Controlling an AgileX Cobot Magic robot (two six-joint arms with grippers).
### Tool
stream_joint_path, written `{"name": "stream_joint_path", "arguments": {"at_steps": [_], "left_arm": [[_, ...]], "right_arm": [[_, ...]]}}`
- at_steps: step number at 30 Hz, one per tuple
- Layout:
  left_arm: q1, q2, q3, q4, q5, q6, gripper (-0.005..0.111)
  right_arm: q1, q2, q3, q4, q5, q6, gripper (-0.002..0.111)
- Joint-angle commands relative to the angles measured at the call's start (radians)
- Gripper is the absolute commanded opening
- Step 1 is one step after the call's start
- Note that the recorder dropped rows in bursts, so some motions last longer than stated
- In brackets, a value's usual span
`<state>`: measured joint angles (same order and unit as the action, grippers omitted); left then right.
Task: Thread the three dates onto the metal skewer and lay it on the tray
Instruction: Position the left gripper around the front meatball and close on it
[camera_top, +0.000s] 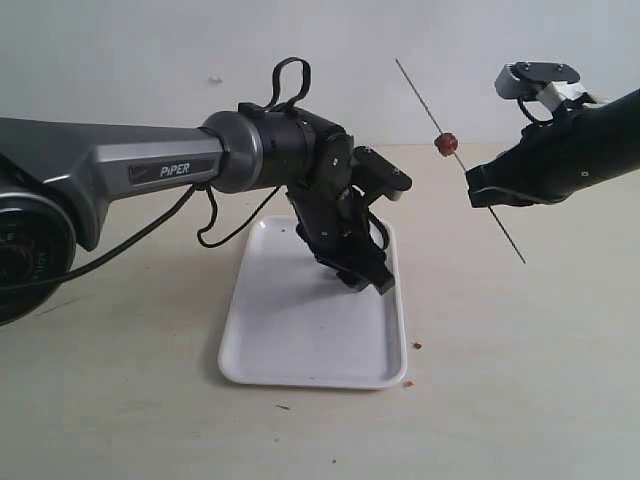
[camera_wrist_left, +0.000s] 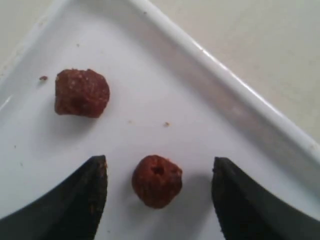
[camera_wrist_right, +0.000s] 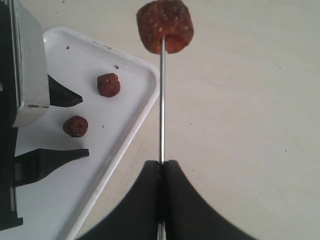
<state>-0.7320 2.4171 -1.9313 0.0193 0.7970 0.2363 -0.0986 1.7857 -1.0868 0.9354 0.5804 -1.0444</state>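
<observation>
One date (camera_top: 446, 144) (camera_wrist_right: 165, 26) is threaded on the metal skewer (camera_top: 418, 100) (camera_wrist_right: 161, 100), which slants in the air right of the tray. My right gripper (camera_top: 478, 192) (camera_wrist_right: 161, 162) is shut on the skewer below that date. Two more dates lie in a corner of the white tray (camera_top: 262, 355) (camera_wrist_left: 240, 95) (camera_wrist_right: 140, 110). My left gripper (camera_top: 365, 280) (camera_wrist_left: 159, 172) hangs low over the tray, open. Its fingers (camera_wrist_left: 90, 190) stand on either side of one date (camera_wrist_left: 156, 180) (camera_wrist_right: 75, 126) without touching it. The other date (camera_wrist_left: 81, 93) (camera_wrist_right: 108, 84) lies a little beyond.
Tiny reddish crumbs (camera_top: 418, 345) lie on the beige table by the tray's near right corner, and specks dot the tray floor. The left arm's black cable (camera_top: 225, 235) hangs in a loop in the air under the wrist.
</observation>
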Motion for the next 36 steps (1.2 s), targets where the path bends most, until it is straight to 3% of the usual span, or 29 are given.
{"name": "stream_joint_path", "arguments": {"at_steps": [1,36], "left_arm": [[0.000,-0.001,0.001,0.004,0.007,-0.006,0.061],[0.000,0.023,0.001,-0.006,0.002,-0.012,0.061]], "right_arm": [[-0.006,-0.005,0.003,0.007,0.000,-0.006,0.000],[-0.006,-0.005,0.003,0.013,-0.003,-0.009,0.000]]}}
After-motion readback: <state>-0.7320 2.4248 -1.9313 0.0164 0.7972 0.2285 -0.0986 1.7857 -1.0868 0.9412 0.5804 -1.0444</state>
